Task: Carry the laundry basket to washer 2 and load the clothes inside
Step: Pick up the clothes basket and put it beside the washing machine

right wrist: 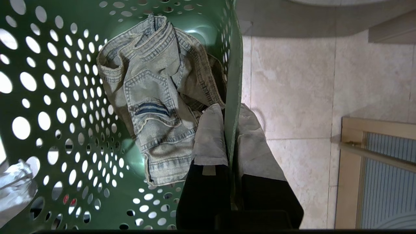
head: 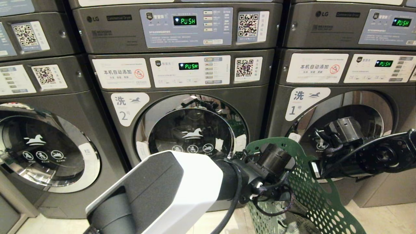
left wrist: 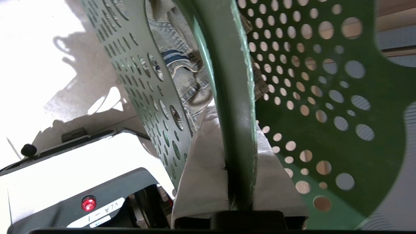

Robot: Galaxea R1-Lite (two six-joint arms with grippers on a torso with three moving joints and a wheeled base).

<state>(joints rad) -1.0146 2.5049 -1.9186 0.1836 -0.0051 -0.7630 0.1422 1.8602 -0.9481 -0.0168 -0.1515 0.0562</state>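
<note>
The green perforated laundry basket hangs low in front of the machines, between washer 2 and washer 1. Washer 2 stands in the middle, and its round glass door is closed. My left gripper is shut on the basket's rim, one padded finger on each side. On the opposite rim, my right gripper is shut the same way. Faded denim clothes lie crumpled in the basket's bottom and also show in the left wrist view.
Washer 1 is behind the basket on the right, and another washer door is at the left. Dryers are stacked above. Pale tile floor lies below, with a wooden frame beside it. My base is beside the basket.
</note>
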